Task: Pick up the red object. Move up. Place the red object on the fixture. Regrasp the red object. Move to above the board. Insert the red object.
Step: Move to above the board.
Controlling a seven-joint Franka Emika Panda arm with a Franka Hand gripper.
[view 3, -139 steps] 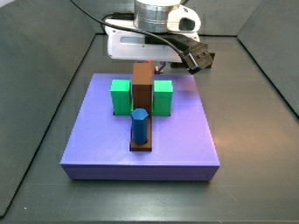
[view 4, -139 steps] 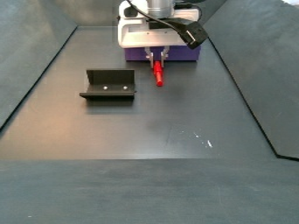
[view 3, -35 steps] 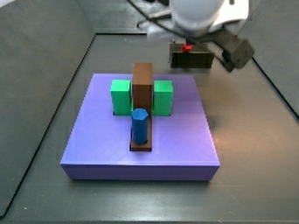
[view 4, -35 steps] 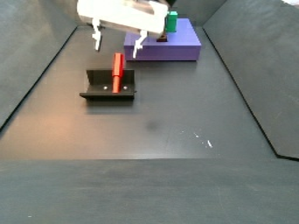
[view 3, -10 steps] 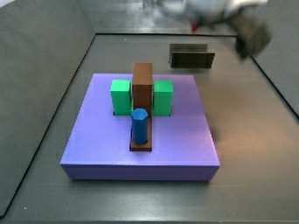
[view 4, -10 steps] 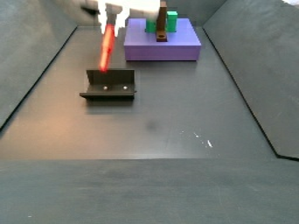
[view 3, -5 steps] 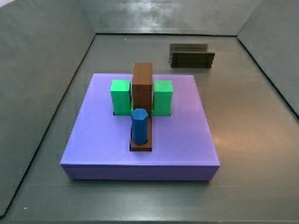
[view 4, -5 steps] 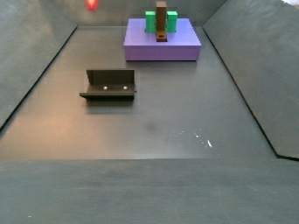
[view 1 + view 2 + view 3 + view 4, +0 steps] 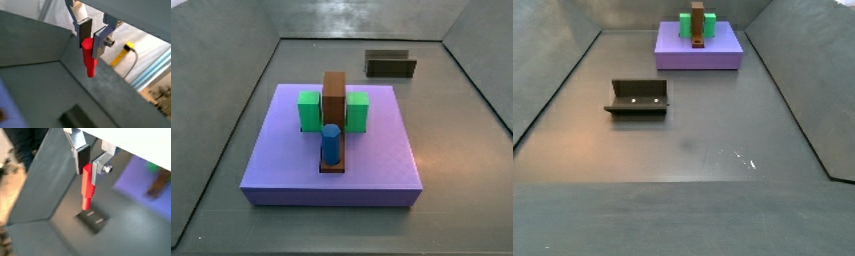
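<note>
In both wrist views the gripper (image 9: 93,35) (image 9: 88,162) has its two fingers pressed onto one red object (image 9: 89,59) (image 9: 87,190), high above the floor. In a wrist view one fixture (image 9: 93,220) lies below. In both side views there are one board (image 9: 278,166) (image 9: 715,55), one fixture (image 9: 392,65) (image 9: 637,98), two green blocks (image 9: 309,111) and one brown bar (image 9: 334,103), and in only one of these views one blue peg (image 9: 330,143); the gripper does not appear.

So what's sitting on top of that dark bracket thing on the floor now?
Nothing: the dark L-shaped fixture is bare in both side views. The slim red peg hangs clamped in the end effector, which shows only in the wrist views.
</note>
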